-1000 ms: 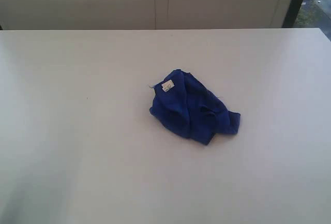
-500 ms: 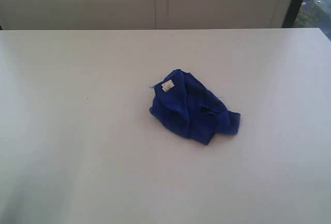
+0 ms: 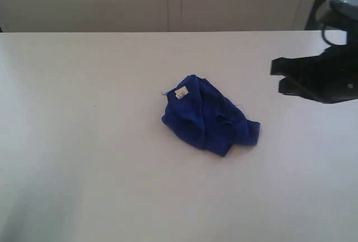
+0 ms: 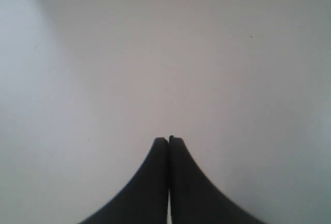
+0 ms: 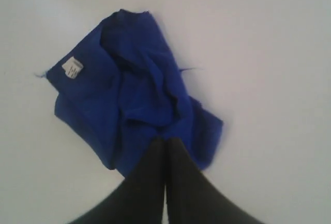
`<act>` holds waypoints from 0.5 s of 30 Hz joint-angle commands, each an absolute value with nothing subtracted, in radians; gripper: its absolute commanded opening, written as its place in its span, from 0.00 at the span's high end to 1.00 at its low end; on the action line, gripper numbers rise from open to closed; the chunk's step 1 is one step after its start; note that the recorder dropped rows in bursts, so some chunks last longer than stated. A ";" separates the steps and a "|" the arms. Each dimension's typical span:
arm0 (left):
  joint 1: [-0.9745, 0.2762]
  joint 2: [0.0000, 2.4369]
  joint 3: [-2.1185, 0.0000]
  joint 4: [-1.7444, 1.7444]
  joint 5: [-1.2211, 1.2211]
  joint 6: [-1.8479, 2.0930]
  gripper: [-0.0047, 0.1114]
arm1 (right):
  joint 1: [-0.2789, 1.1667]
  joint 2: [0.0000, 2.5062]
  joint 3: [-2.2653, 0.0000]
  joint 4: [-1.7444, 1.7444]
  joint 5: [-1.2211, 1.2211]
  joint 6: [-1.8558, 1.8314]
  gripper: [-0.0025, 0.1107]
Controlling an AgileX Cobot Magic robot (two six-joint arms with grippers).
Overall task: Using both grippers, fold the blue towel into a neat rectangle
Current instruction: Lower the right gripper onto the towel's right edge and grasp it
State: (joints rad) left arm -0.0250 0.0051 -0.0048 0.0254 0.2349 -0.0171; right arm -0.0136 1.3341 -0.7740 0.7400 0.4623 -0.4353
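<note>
On your left, the left arm's black jaw-like gripper [image 4: 168, 140] shows only in its own wrist view. Its two fingers are pressed together with just a hairline seam between them, holding nothing, over a bare stretch of the smooth white tabletop [image 4: 103, 69].

Towards the middle, you have the deep royal-blue microfibre towel [image 3: 210, 118], lying crumpled in a loose heap on the table, slightly right of centre in the exterior view. Its small white rectangular tag [image 3: 180, 93] faces up at the heap's far-left corner, and a pale loose thread [image 3: 164, 93] pokes out just beside that tag.

On your right, the dark, blurred right arm [image 3: 327, 77] reaches in from the right edge of the exterior view, apart from the towel and farther back. The black right gripper [image 5: 165, 141] has its fingers closed against each other and is empty. In its wrist view the tips appear in front of the towel's edge away from the tag, while the exterior view shows the gripper clear of the cloth.
</note>
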 commanded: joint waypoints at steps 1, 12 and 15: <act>-0.022 0.000 0.000 0.023 0.232 -0.023 0.96 | 0.060 1.481 -0.837 0.817 0.448 -0.492 0.98; -0.022 0.000 0.000 0.023 0.232 -0.023 0.96 | 0.097 1.749 -0.906 0.935 0.328 -0.490 0.79; -0.022 0.000 0.000 0.023 0.232 -0.023 0.96 | 0.097 1.773 -0.906 0.970 0.323 -0.490 0.78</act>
State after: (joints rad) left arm -0.0250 0.0051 -0.0048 0.0254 0.2349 -0.0171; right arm 0.0932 1.7552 -0.8975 0.9378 0.3353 -0.4803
